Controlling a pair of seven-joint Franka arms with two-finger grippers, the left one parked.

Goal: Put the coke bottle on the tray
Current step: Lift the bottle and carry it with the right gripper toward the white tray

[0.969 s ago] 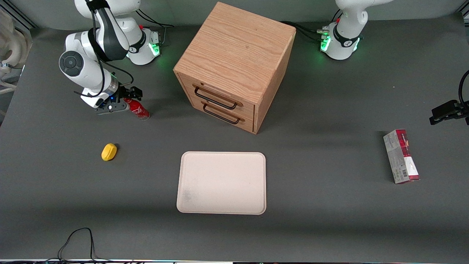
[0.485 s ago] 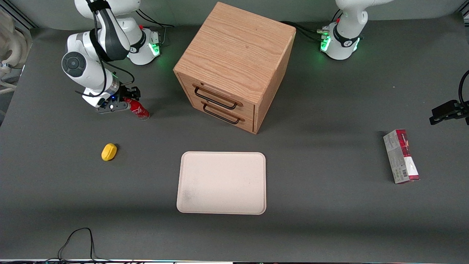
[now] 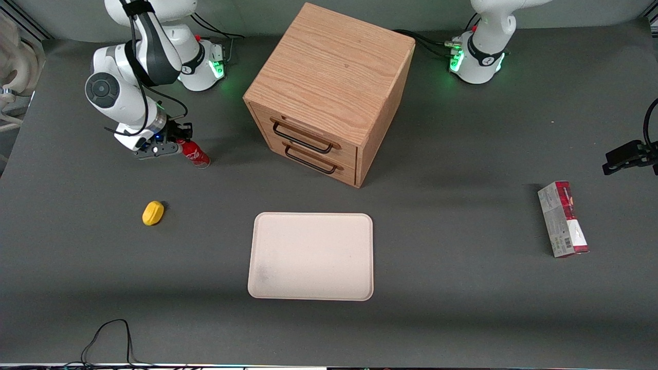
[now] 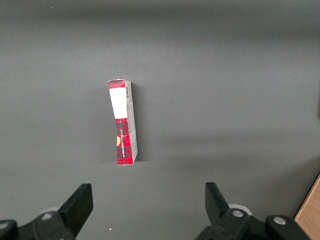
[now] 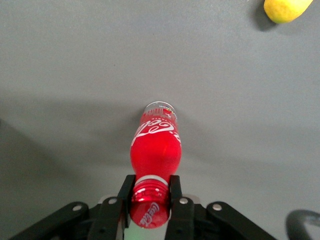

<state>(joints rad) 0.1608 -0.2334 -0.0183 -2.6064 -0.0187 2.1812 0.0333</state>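
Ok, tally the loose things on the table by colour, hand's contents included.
Red: 2, the coke bottle pinched at its neck in the hand, and the carton
Yellow: 1, the lemon-like object
Cream: 1, the tray
Wood: 1, the drawer cabinet
Total: 5

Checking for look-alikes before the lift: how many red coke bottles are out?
1. The coke bottle stands beside the wooden drawer cabinet, its cap between the gripper fingers. The cabinet's closed drawers could hide more.

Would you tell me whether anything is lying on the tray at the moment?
Nothing lies on the tray; its whole cream surface shows bare. The coke bottle stands on the table farther from the front camera, with the gripper shut on its neck.
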